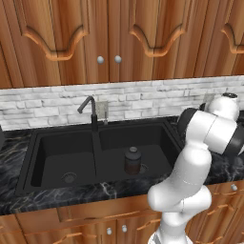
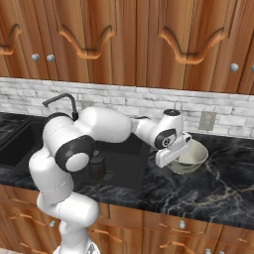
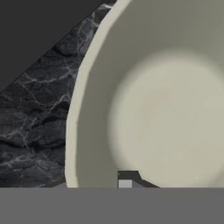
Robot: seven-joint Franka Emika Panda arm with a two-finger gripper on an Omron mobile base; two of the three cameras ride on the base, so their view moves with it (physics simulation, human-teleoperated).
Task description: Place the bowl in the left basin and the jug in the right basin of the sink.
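A: What is seen in the left base view?

B: The black sink (image 1: pixel 57 183) is set into a dark marble counter (image 1: pixel 9 143), with the faucet (image 1: pixel 90 112) rising at the divider. The jug (image 1: pixel 132 160) is stood upright in the right basin (image 1: pixel 152 143), near its drain. The left basin (image 1: pixel 62 152) is seen at nine o'clock from the jug, with a round drain (image 1: pixel 69 177) in its floor. The arm is bent off toward three o'clock.

A: And the right base view?

B: The bowl (image 2: pixel 191 158) is found on the counter at three o'clock from the sink, upright. The gripper (image 2: pixel 174 159) is lowered at the bowl's near-left rim. The jug is partly hidden behind the arm.

A: The hand view?

B: The bowl's greyish inside is seen close up, the rim curving from twelve to seven o'clock, with counter at nine o'clock. One finger (image 3: pixel 127 179) is seen inside the wall at six o'clock.

A: How is the claw set?

B: It is drawn narrow at the bowl's rim; whether the rim is actually pinched cannot be told.
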